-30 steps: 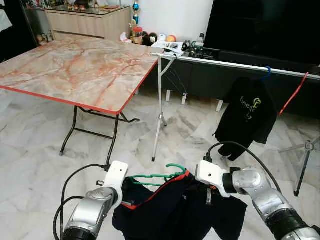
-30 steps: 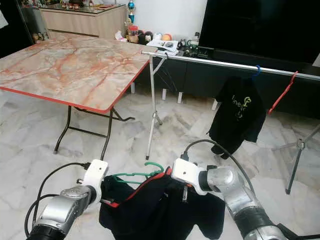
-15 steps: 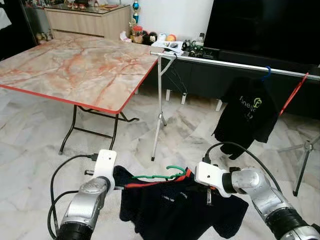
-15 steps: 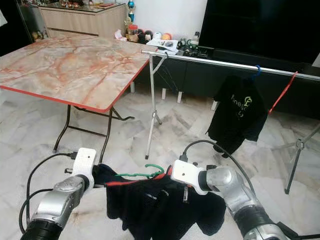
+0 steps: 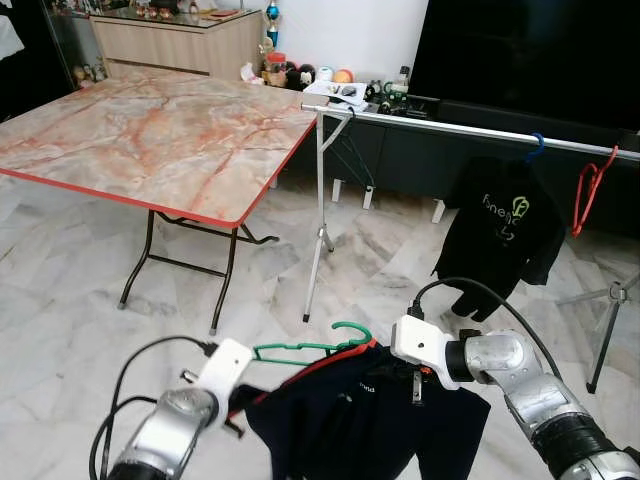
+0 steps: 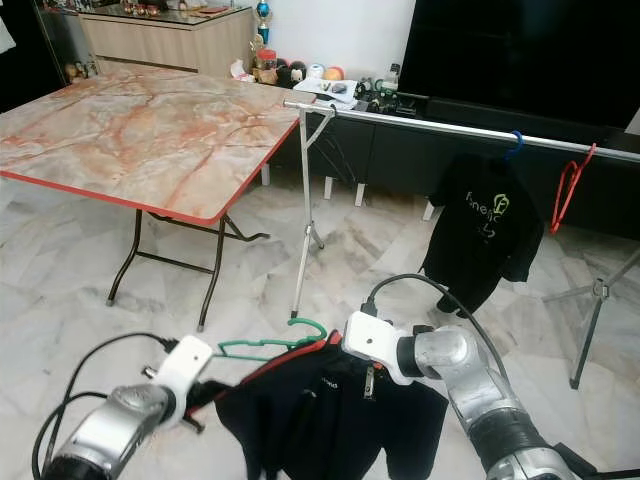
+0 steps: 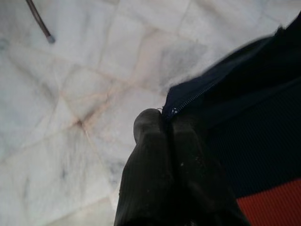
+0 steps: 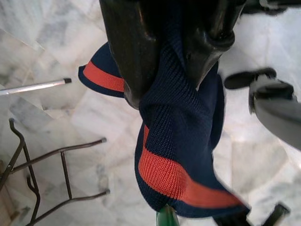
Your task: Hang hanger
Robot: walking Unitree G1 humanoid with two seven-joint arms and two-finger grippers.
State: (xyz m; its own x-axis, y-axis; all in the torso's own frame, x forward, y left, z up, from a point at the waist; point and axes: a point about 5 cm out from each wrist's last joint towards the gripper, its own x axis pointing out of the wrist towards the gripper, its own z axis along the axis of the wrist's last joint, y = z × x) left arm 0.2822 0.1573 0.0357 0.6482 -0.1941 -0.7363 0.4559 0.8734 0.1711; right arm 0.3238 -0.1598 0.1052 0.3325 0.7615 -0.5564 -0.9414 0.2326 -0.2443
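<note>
Left gripper [image 7: 171, 122] pinched closed on navy jacket [image 5: 370, 420] edge; right gripper [image 8: 181, 70] clamps its collar, green hanger [image 5: 310, 348] inside.

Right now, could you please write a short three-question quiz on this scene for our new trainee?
1. True or false: the black T-shirt hangs on the clothes rail.
2. What colour is the hanger carrying the navy garment?
A. green
B. white
C. yellow
3. Fill in: both the left gripper and the right gripper are shut on the navy ____.

Key: 1 true; 2 A; 3 garment.
</note>
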